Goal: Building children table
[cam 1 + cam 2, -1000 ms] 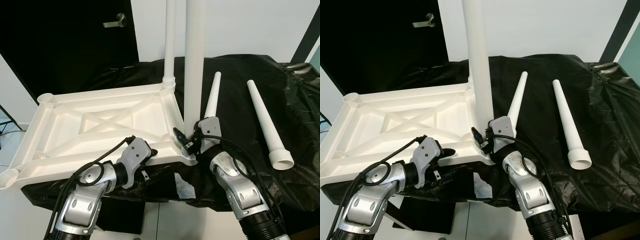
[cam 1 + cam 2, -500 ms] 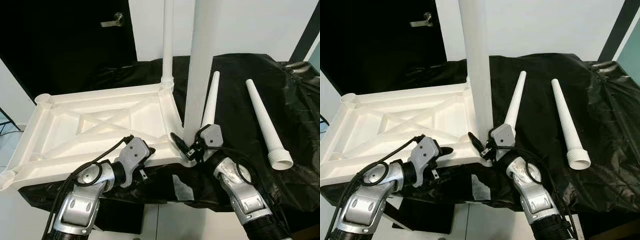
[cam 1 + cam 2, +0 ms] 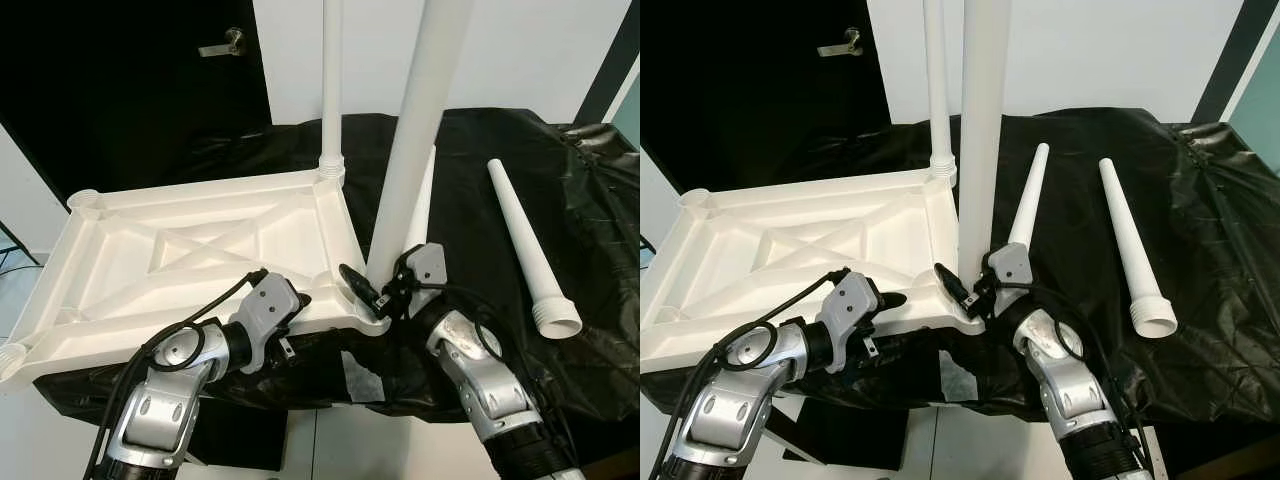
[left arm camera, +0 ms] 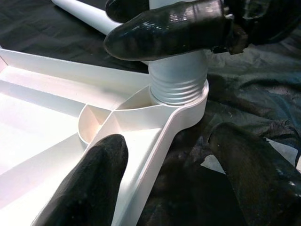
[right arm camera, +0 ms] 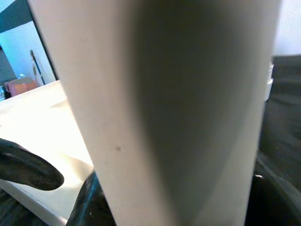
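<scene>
Right end effector (image 3: 372, 297) clamped around upright table leg (image 3: 412, 150)

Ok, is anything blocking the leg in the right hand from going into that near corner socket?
Nothing visible. The leg already sits in the corner socket of the tabletop, threads showing at the rim. The right hand grips it just above; the left hand straddles the tabletop edge nearby.

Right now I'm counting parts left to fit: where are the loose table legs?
Two loose legs lie on the black sheet on the robot's right, beyond the right gripper and beside the upturned tabletop.
</scene>
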